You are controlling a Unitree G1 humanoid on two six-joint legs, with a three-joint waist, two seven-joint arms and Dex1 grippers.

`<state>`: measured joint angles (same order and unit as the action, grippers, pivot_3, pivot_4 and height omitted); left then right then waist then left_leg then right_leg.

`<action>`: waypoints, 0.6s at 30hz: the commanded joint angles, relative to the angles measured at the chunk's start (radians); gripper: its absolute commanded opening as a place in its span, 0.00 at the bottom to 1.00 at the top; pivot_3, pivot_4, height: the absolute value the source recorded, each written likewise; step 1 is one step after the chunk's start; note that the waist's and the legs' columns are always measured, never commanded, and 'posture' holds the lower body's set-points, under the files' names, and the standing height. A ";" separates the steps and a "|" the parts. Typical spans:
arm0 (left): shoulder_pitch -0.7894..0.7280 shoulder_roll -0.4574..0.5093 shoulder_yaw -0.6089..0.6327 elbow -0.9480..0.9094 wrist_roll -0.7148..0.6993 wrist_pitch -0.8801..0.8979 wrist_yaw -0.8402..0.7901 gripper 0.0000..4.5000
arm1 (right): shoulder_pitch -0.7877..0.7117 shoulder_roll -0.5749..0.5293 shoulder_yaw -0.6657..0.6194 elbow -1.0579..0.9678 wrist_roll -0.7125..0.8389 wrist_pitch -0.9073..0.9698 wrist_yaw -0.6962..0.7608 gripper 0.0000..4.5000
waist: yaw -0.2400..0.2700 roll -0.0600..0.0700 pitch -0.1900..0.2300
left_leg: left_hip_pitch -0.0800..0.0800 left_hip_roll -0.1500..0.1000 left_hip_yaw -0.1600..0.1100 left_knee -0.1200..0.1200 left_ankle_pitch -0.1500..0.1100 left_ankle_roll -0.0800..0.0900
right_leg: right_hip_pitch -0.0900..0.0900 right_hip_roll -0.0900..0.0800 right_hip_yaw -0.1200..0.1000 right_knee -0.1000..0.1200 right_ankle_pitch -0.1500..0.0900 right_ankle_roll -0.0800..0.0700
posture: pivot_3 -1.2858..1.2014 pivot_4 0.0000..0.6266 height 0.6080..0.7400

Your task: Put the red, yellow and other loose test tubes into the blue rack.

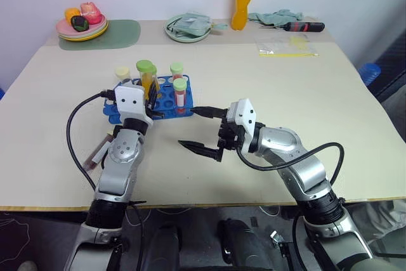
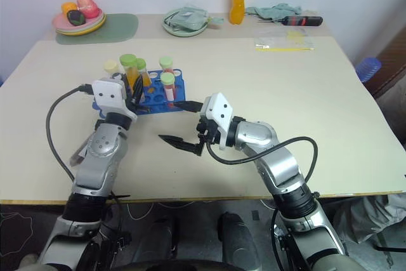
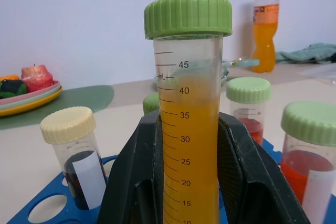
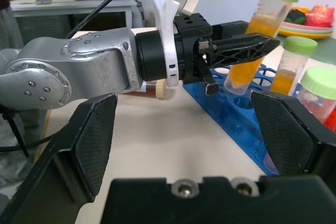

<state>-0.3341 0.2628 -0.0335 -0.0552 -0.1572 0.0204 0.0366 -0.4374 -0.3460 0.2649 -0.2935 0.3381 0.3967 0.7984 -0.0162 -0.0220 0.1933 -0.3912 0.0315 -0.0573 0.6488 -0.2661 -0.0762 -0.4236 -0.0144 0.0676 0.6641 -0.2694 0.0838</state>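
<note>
Yellow tube (image 3: 189, 129) is clamped upright in left pincer (image 1: 150, 93), over the blue rack (image 1: 166, 103) left of the bench's middle. Should be kept vertical, centred over a free hole, lowered fully, then released. Right pincer (image 1: 202, 130) is held apart, empty.

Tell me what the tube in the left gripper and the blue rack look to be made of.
Yellow tube: seemingly clear, glossy plastic; printed volume marks and liquid show through the wall, and its green cap is ribbed and matte. Blue rack: likely moulded plastic, uniformly bright blue with a slight sheen and clean round holes. The left gripper is clamped on the tube.
</note>
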 commanded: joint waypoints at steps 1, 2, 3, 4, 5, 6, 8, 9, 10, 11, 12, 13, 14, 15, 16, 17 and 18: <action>-0.028 -0.021 0.024 0.024 0.019 -0.053 -0.035 0.18 | 0.003 -0.002 -0.023 -0.054 0.010 -0.001 -0.014 1.00 | -0.001 0.000 0.000 | 0.000 0.000 0.000 0.000 0.000 0.000 | 0.000 0.000 0.000 0.000 0.000 0.000 | 0.52 0.24 1.00; -0.032 -0.026 0.025 0.042 0.023 -0.060 -0.044 0.18 | 0.004 -0.003 -0.024 -0.055 0.010 0.000 -0.016 1.00 | 0.000 0.000 0.000 | 0.000 0.000 0.000 0.000 0.000 0.000 | 0.000 0.000 0.000 0.000 0.000 0.000 | 0.52 0.24 1.00; -0.036 -0.031 0.027 0.054 0.028 -0.065 -0.051 0.18 | 0.004 -0.004 -0.024 -0.056 0.011 0.001 -0.017 1.00 | 0.000 0.000 0.000 | 0.000 0.000 0.000 0.000 0.000 0.000 | 0.000 0.000 0.000 0.000 0.000 0.000 | 0.52 0.24 1.00; -0.038 -0.035 0.030 0.066 0.035 -0.068 -0.053 0.18 | 0.004 -0.005 -0.025 -0.057 0.011 0.001 -0.018 1.00 | 0.000 0.000 0.000 | 0.000 0.000 0.000 0.000 0.000 0.000 | 0.000 0.000 0.000 0.000 0.000 0.000 | 0.52 0.24 1.00; -0.041 -0.038 0.033 0.076 0.041 -0.072 -0.055 0.18 | 0.004 -0.007 -0.025 -0.058 0.011 0.001 -0.018 1.00 | -0.001 0.000 0.000 | 0.000 0.000 0.000 0.000 0.000 0.000 | 0.000 0.000 0.000 0.000 0.000 0.000 | 0.52 0.24 1.00; -0.043 -0.041 0.037 0.086 0.046 -0.077 -0.057 0.18 | 0.004 -0.008 -0.026 -0.058 0.011 0.001 -0.018 1.00 | -0.001 0.000 0.000 | 0.000 0.000 0.000 0.000 0.000 0.000 | 0.000 0.000 0.000 0.000 0.000 0.000 | 0.52 0.24 1.00; -0.045 -0.048 0.045 0.098 0.050 -0.086 -0.060 0.18 | 0.004 -0.012 -0.027 -0.060 0.012 0.003 -0.018 1.00 | -0.001 0.000 0.000 | 0.000 0.000 0.000 0.000 0.000 0.000 | 0.000 0.000 0.000 0.000 0.000 0.000 | 0.52 0.24 1.00; -0.046 -0.052 0.047 0.102 0.051 -0.090 -0.064 0.18 | 0.004 -0.013 -0.027 -0.060 0.012 0.004 -0.018 1.00 | -0.001 0.000 0.000 | 0.000 0.000 0.000 0.000 0.000 0.000 | 0.000 0.000 0.000 0.000 0.000 0.000 | 0.52 0.24 1.00; -0.048 -0.056 0.048 0.109 0.054 -0.095 -0.067 0.18 | 0.004 -0.013 -0.027 -0.061 0.013 0.005 -0.018 1.00 | -0.001 0.000 0.000 | 0.000 0.000 0.000 0.000 0.000 0.000 | 0.000 0.000 0.000 0.000 0.000 0.000 | 0.52 0.24 1.00; -0.049 -0.060 0.049 0.116 0.056 -0.100 -0.069 0.18 | 0.004 -0.014 -0.027 -0.061 0.013 0.006 -0.019 1.00 | -0.001 0.000 0.000 | 0.000 0.000 0.000 0.000 0.000 0.000 | 0.000 0.000 0.000 0.000 0.000 0.000 | 0.52 0.24 1.00; -0.052 -0.062 0.050 0.124 0.060 -0.106 -0.071 0.18 | 0.005 -0.014 -0.027 -0.062 0.014 0.006 -0.019 1.00 | 0.000 0.000 0.000 | 0.000 0.000 0.000 0.000 0.000 0.000 | 0.000 0.000 0.000 0.000 0.000 0.000 | 0.52 0.24 1.00; -0.056 -0.066 0.051 0.136 0.062 -0.115 -0.073 0.18 | 0.006 -0.014 -0.026 -0.063 0.014 0.007 -0.020 1.00 | 0.000 0.000 0.000 | 0.000 0.000 0.000 0.000 0.000 0.000 | 0.000 0.000 0.000 0.000 0.000 0.000 | 0.52 0.24 1.00; -0.060 -0.069 0.054 0.147 0.063 -0.123 -0.076 0.18 | 0.007 -0.014 -0.026 -0.064 0.015 0.008 -0.020 1.00 | 0.000 0.000 0.000 | 0.000 0.000 0.000 0.000 0.000 0.000 | 0.000 0.000 0.000 0.000 0.000 0.000 | 0.52 0.24 1.00; -0.065 -0.073 0.056 0.159 0.064 -0.133 -0.080 0.18 | 0.007 -0.013 -0.025 -0.065 0.015 0.008 -0.020 1.00 | 0.001 0.000 0.000 | 0.000 0.000 0.000 0.000 0.000 0.000 | 0.000 0.000 0.000 0.000 0.000 0.000 | 0.52 0.24 1.00; -0.070 -0.076 0.058 0.172 0.068 -0.143 -0.085 0.18 | 0.008 -0.013 -0.025 -0.066 0.016 0.010 -0.021 1.00 | 0.001 0.000 0.000 | 0.000 0.000 0.000 0.000 0.000 0.000 | 0.000 0.000 0.000 0.000 0.000 0.000 | 0.52 0.24 1.00; -0.076 -0.079 0.059 0.188 0.073 -0.156 -0.088 0.18 | 0.008 -0.013 -0.025 -0.068 0.016 0.010 -0.022 1.00 | 0.000 0.000 0.000 | 0.000 0.000 0.000 0.000 0.000 0.000 | 0.000 0.000 0.000 0.000 0.000 0.000 | 0.52 0.24 1.00; -0.080 -0.080 0.061 0.202 0.077 -0.173 -0.092 0.18 | 0.009 -0.013 -0.024 -0.069 0.016 0.011 -0.022 1.00 | 0.000 0.000 0.000 | 0.000 0.000 0.000 0.000 0.000 0.000 | 0.000 0.000 0.000 0.000 0.000 0.000 | 0.52 0.24 1.00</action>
<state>-0.4017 0.1860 0.0173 0.1486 -0.0940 -0.1114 -0.0485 -0.4294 -0.3587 0.2605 -0.3111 0.3392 0.4090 0.7799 -0.0159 -0.0220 0.1933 -0.3912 0.0315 -0.0575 0.6489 -0.2662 -0.0762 -0.4235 -0.0144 0.0674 0.6645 -0.2693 0.0840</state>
